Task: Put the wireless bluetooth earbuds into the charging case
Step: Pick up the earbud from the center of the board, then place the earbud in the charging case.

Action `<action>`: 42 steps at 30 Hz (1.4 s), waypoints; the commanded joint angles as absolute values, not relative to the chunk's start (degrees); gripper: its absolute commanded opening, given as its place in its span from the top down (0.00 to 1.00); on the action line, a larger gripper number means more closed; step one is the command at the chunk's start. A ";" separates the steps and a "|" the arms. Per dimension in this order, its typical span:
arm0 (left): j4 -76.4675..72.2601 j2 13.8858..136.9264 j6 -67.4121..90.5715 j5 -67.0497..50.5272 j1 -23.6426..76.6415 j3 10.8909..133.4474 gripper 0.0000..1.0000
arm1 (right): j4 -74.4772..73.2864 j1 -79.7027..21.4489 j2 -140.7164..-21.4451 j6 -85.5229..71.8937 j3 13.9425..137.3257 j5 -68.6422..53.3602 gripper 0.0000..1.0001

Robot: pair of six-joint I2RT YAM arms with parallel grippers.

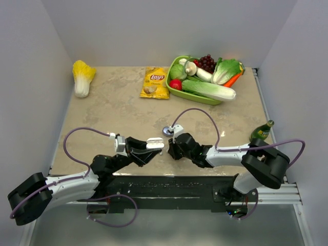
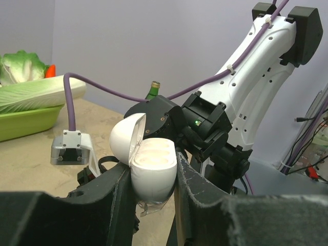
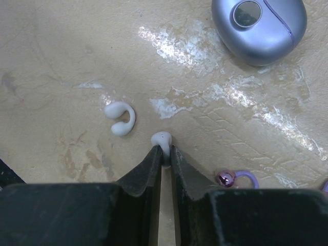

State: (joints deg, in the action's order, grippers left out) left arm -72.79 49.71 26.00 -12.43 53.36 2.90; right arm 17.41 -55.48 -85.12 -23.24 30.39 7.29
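Left end effector (image 2: 152,173): closed on the white charging case (image 2: 154,166). The case sits upright between the two fingers, held clear of the tabletop (image 1: 113,107). Its lid (image 2: 126,137) is hinged open and leans toward the left of the wrist view. The cavity inside is visible, but what it contains cannot be told.

Right end effector (image 3: 163,154): fingers drawn nearly together and pinching a white earbud (image 3: 161,138) at the tips. The earbud rests on the tabletop, and its rounded end projects just beyond the fingertips.

Other task items on the tabletop, right wrist view:
- A second white earbud (image 3: 121,119), hook-shaped, lies loose just to the left of the pinched one – not touching it.
- A purple earbud (image 3: 233,178) with a glossy bulb lies beside the right finger.
- A purple-grey case (image 3: 259,28), closed, sits well beyond the fingertips at upper right.

In the overhead view the two end effectors face each other near the front centre of the tabletop. At the far edge are a green basket (image 1: 177,92) of vegetables, a yellow chip bag (image 1: 155,82) and a cabbage (image 1: 83,77); a green bottle (image 1: 262,131) stands at the right edge.
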 commanded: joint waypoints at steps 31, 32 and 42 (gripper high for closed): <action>-89.38 64.23 26.10 -38.92 44.74 -0.18 1.00 | -23.20 -63.46 -34.89 -8.18 47.81 -9.22 1.00; -91.39 66.68 26.80 -40.76 44.56 1.39 1.00 | -24.07 -63.54 -34.98 -7.48 48.25 -10.10 1.00; -103.79 76.11 35.06 -46.32 44.56 5.89 1.00 | -24.09 -65.13 -38.58 -6.50 48.78 -10.55 1.00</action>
